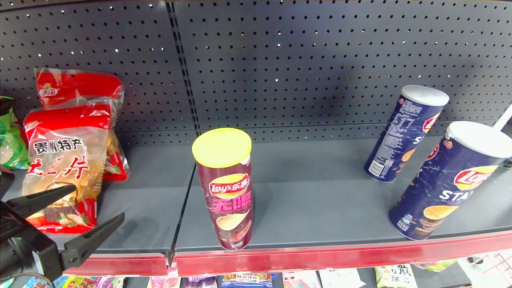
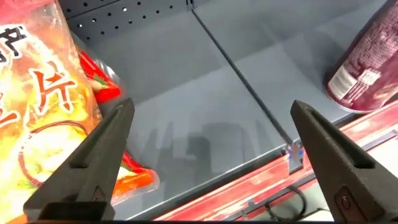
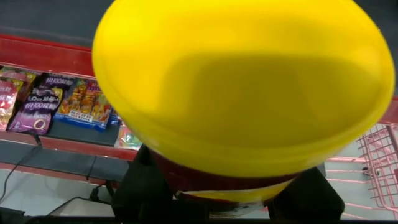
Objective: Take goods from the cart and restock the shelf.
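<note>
A maroon chip can with a yellow lid (image 1: 229,188) stands upright at the front of the grey shelf (image 1: 320,192), and its base shows in the left wrist view (image 2: 367,68). My left gripper (image 1: 98,202) (image 2: 212,106) is open and holds nothing. It hangs at the shelf's front edge, to the left of that can and just in front of a red snack bag (image 1: 64,168) (image 2: 43,118). My right gripper (image 3: 224,193) is shut on another yellow-lidded chip can (image 3: 242,81), held low in front of the lower shelves.
Two dark blue chip cans (image 1: 404,132) (image 1: 444,180) stand at the shelf's right, and a second red bag (image 1: 80,88) and a green pack (image 1: 10,140) at its left. A red rail (image 1: 320,256) edges the shelf. Snack packs (image 3: 81,102) fill the shelf below. A pink wire cart (image 3: 382,168) stands beside it.
</note>
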{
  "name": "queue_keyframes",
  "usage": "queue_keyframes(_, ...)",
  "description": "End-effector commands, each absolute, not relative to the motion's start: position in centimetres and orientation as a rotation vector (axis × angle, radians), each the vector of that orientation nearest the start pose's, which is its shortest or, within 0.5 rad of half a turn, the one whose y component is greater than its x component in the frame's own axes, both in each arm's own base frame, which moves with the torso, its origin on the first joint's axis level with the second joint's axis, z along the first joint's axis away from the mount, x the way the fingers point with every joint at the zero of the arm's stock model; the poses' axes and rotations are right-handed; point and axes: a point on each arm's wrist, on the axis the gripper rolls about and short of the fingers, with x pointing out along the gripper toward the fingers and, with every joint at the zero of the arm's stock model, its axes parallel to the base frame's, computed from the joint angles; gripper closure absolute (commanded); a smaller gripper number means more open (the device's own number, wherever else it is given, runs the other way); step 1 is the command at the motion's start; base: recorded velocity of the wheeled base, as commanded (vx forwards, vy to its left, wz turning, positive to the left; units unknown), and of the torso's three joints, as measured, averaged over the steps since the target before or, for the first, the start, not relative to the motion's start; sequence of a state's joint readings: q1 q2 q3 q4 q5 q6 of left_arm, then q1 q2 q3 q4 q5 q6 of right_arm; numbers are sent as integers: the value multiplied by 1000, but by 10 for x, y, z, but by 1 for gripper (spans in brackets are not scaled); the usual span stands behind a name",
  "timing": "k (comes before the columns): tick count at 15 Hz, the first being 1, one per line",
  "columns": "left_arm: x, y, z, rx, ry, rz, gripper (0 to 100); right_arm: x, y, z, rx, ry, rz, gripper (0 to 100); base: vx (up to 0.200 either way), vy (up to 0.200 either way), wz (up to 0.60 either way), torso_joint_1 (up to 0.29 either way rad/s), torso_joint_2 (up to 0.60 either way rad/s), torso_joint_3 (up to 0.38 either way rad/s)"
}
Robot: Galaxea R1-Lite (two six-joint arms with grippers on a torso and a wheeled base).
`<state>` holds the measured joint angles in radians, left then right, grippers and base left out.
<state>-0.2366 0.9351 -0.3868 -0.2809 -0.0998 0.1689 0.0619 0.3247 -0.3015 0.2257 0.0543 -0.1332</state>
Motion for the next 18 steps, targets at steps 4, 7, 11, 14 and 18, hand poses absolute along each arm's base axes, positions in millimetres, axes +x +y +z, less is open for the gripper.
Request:
queue_keyframes(4, 103, -27, 188, 189, 232, -357, 0, -9, 1, 143, -130, 236, 136, 100, 0, 0, 0, 0, 0, 0)
queue_keyframes(7, 104, -27, 186, 192, 241, -335, 0, -9, 1, 141, -130, 242, 137, 100, 0, 0, 0, 0, 0, 0)
queue_keyframes(11, 102, -26, 179, 217, 260, -338, 0, -9, 1, 141, -130, 242, 137, 100, 0, 0, 0, 0, 0, 0)
queue_keyframes(14, 102, -26, 178, 231, 264, -339, 0, -9, 1, 141, -130, 242, 137, 100, 0, 0, 0, 0, 0, 0)
queue_keyframes(18, 103, -26, 177, 232, 266, -338, 0, -9, 1, 141, -130, 244, 135, 100, -150, 0, 0, 8, 3, 1)
